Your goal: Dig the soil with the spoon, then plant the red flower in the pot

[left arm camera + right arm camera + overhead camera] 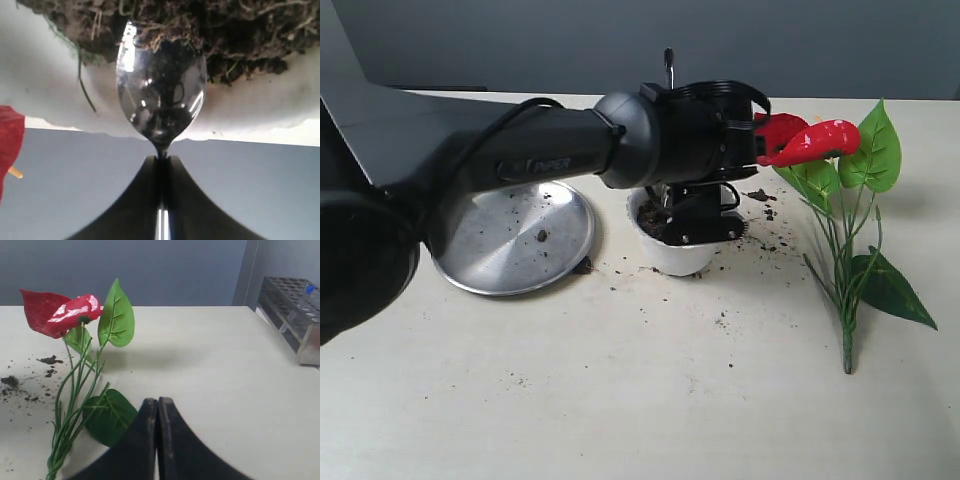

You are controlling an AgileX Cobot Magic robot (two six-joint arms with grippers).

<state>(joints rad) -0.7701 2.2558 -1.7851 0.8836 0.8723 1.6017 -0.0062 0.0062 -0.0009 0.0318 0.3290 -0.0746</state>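
The white pot (672,255) stands mid-table with dark soil (235,35) inside it. My left gripper (686,230) points down into the pot, shut on the silver spoon (160,95). The spoon's bowl touches the soil, and its handle (669,68) sticks up above the wrist. In the left wrist view the jaws (161,160) pinch the spoon's neck. The red flower (810,140) lies on the table right of the pot, stems (845,300) toward the front. My right gripper (157,402) is shut and empty, raised well above the table, away from the flower; the exterior view does not show it.
A round steel plate (515,235) with a few crumbs lies left of the pot. Loose soil crumbs (760,195) are scattered around the pot and near the flower (50,360). A test-tube rack (295,310) stands at the table's far side in the right wrist view.
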